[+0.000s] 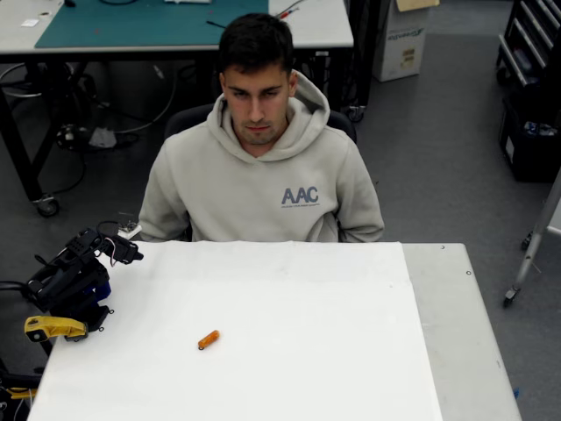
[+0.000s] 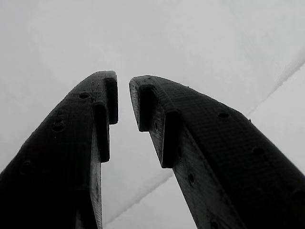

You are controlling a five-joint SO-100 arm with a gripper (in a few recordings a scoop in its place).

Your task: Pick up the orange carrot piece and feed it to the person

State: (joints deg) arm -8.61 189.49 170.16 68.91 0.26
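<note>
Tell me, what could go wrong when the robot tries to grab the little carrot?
The carrot piece is tiny and round, so it might roll or slip from the jaws. The gripper is only narrowly open and far from it, at the white table's left edge. The person sits close, so feeding needs care.

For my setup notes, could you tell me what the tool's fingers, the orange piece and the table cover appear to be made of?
The fingers look like matte black 3D-printed plastic: fine layer lines and screw holes show in the wrist view. The orange carrot piece is small, smooth and orange with a dark mark at one end; real or plastic, I cannot tell. The table cover looks like white paper or thin sheet, matte, with faint creases.
</note>
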